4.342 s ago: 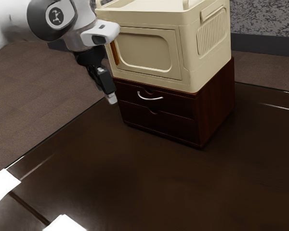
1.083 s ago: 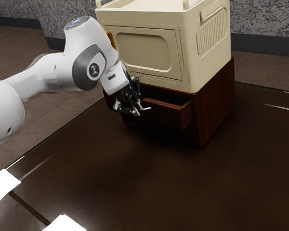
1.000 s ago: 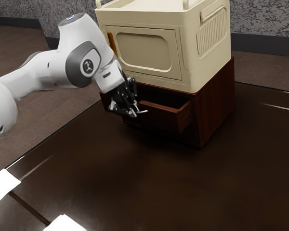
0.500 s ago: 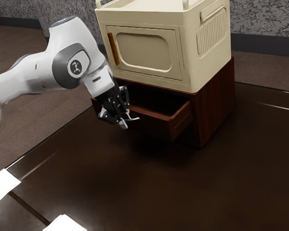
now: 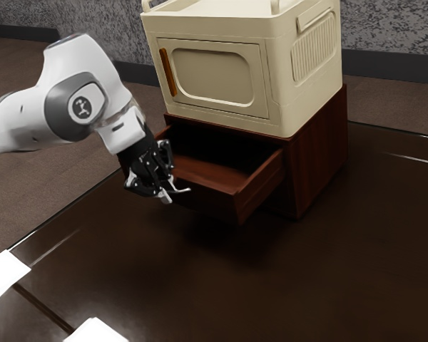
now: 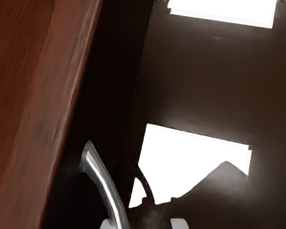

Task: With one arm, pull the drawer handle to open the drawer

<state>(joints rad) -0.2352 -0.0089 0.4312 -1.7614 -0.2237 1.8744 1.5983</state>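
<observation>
1. Exterior view: from where I stand, the dark wooden cabinet [image 5: 317, 157] sits on the glossy brown counter [image 5: 250, 285], and its upper drawer [image 5: 205, 201] is pulled well out of its front, so I can look down past the rim to the reddish-brown bottom

2. Same view: the white arm [image 5: 28, 117] reaches in toward the cabinet's front, and the black pincer [image 5: 168, 193] hangs tilted down right at the silver handle [image 5: 181, 190], the curved bar that sticks out from the front of that drawer, ahead of the cabinet

3. Same view: on top of the cabinet stands a cream box [image 5: 282, 85], its raised rim running round the top, and the panelled door [image 5: 217, 75] with an upright orange strip [image 5: 168, 72] faces the same way as the cabinet's open drawer

4. Same view: well apart from the cabinet, out past its front, two bright white patches [image 5: 3, 276] show on the counter

5. Wrist view: close up, the drawer's wooden rim runs alongside its dark outer face, on the side turned away from the cabinet, and the handle curves out from that face to the pincer [image 6: 143, 224]

6. Same view: its pale fingertips [image 6: 179, 223] stand apart, with the bar passing between them, right beside one and with a gap to the other, so it looks hooked rather than clamped
</observation>
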